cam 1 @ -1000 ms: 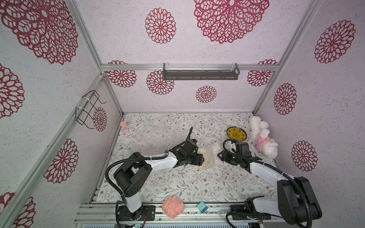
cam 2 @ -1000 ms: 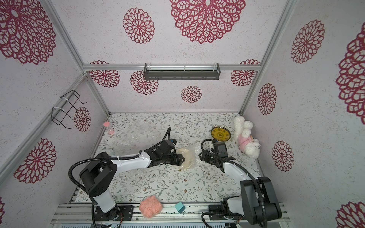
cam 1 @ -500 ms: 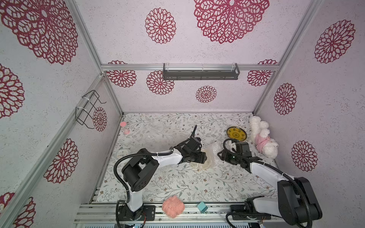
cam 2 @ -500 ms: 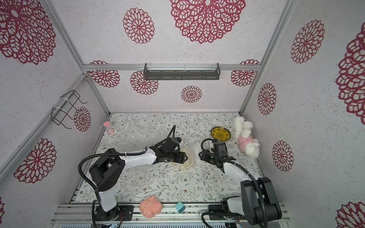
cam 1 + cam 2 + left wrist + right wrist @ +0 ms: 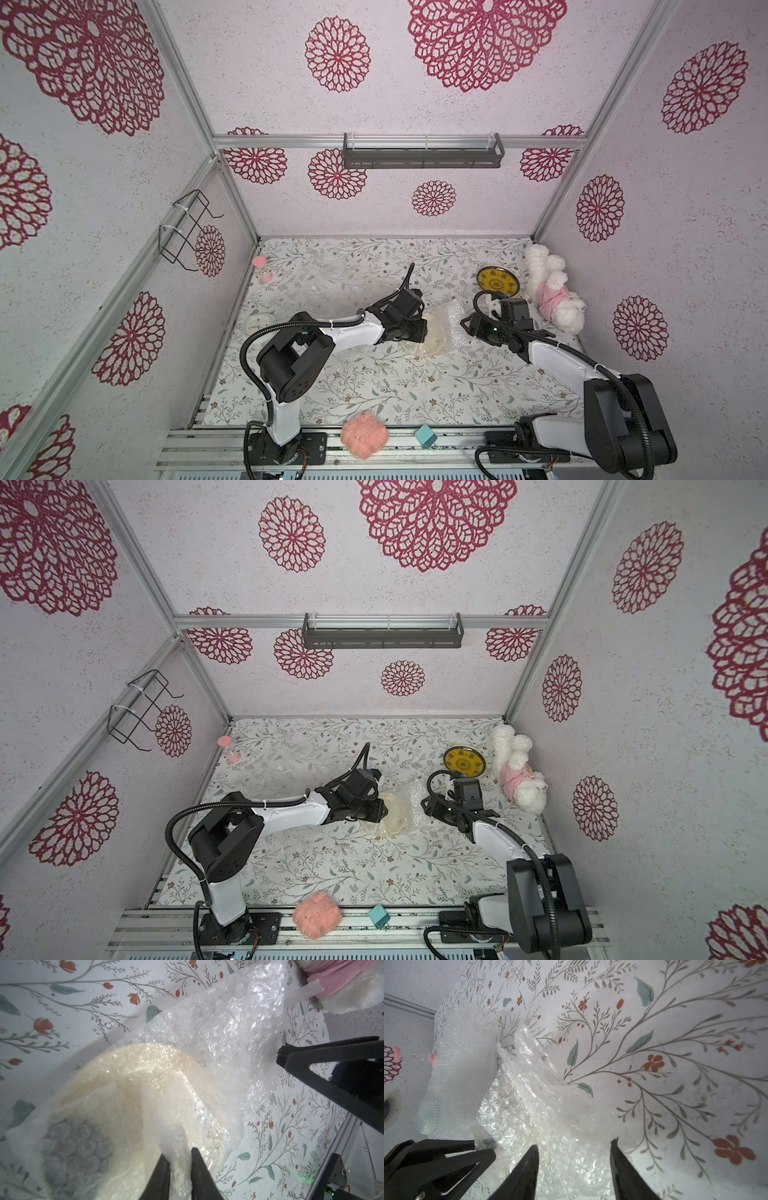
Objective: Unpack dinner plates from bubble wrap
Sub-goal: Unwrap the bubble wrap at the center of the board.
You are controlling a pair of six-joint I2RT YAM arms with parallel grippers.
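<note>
A pale cream dinner plate point(image 5: 432, 338) point(image 5: 124, 1076) lies mid-table, still covered by crinkled clear bubble wrap point(image 5: 451, 316) point(image 5: 228, 1022) point(image 5: 550, 1115). My left gripper point(image 5: 179, 1152) point(image 5: 419, 332) sits over the plate's left side, shut on a raised fold of that wrap. My right gripper point(image 5: 574, 1144) point(image 5: 465, 324) hovers at the wrap's right edge, open, with only film below its fingers. A bright yellow plate point(image 5: 497, 282) point(image 5: 464, 762) lies bare at the back right.
Loose bubble wrap sheets point(image 5: 328, 282) point(image 5: 460, 1064) lie at the back left. A round white clock point(image 5: 259, 323) and a pink hourglass point(image 5: 262, 268) stand by the left wall. A plush toy point(image 5: 548, 291) is at the right wall; a pink yarn ball point(image 5: 364, 434) and teal cube point(image 5: 426, 436) sit at the front rail.
My left gripper has reached further right over the wrapped plate and closed on a fold of the bubble wrap. The right arm has not moved.
</note>
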